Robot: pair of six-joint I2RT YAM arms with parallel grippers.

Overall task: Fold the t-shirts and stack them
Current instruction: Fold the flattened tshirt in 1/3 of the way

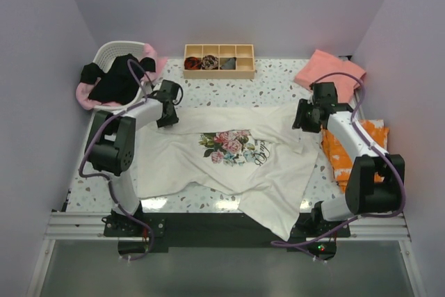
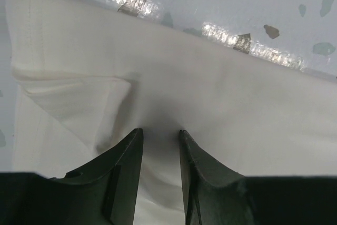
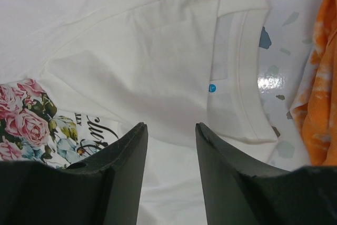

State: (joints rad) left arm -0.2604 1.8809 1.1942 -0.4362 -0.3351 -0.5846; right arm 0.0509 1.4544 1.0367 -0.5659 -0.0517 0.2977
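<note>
The white tee [image 1: 229,161] lies spread print-up across the table [image 1: 278,88], seemingly laid out for folding, with the right gripper [image 3: 171,125] hanging over its collar [image 3: 247,93], jaws parted and empty, and the left gripper [image 2: 160,130] down by the hem [image 2: 18,30], jaws narrowed, grip unclear.

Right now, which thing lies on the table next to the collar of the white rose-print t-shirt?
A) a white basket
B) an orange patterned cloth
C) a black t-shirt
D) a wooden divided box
B: the right wrist view shows the orange patterned cloth just beyond the collar of the white rose-print t-shirt, a strip of table between them.
</note>
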